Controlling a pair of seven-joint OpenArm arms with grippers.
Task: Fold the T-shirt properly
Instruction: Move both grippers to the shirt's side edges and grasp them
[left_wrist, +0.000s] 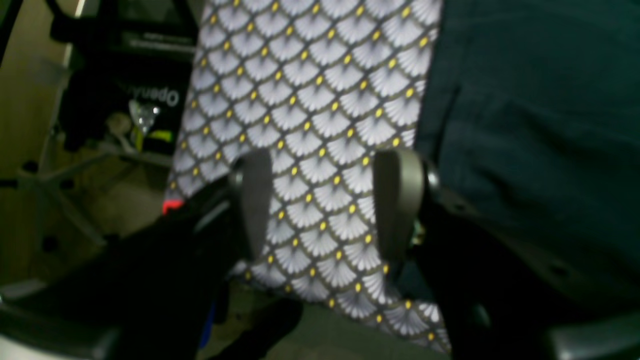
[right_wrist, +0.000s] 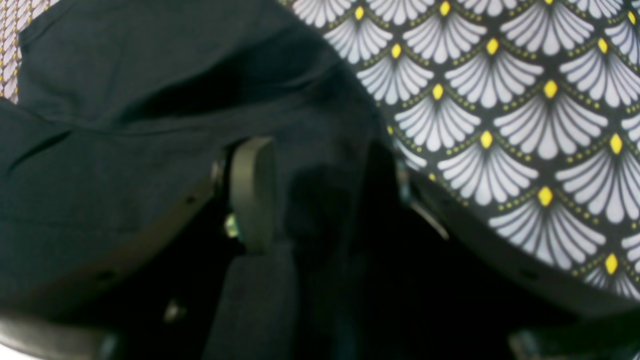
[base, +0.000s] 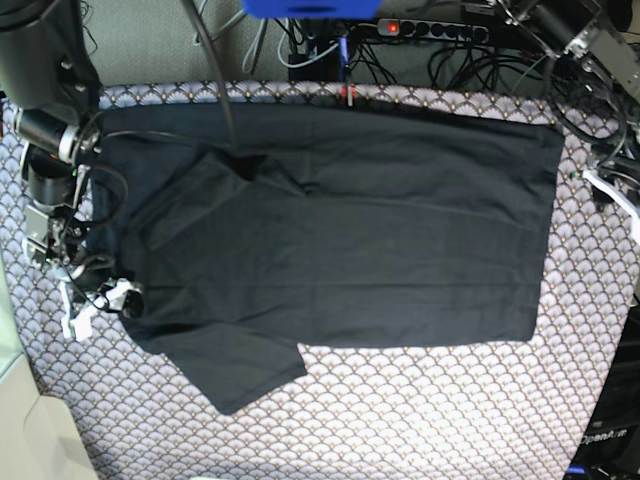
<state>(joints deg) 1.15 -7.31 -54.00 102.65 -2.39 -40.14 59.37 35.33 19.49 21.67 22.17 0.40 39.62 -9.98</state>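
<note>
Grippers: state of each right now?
Left gripper: open, empty, over the tablecloth.
Right gripper: jaws apart around the T-shirt edge; not gripping it.

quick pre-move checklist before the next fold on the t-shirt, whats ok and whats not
1. T-shirt lying spread on the tablecloth: ok, though one sleeve is turned in over the body near the collar.
2. Right gripper at the cloth: ok, its jaws stand apart over the shirt's edge; one pad shows, the other is lost in the dark.
3. Right gripper holding cloth: not ok, no pinch is visible.
4. Left gripper open: ok, both pads apart, only tablecloth between them.
5. Left gripper at the cloth: not ok, the shirt lies beside it, not between the jaws.
6. Left arm in the base view: ok, it is partly seen at the upper right.
</note>
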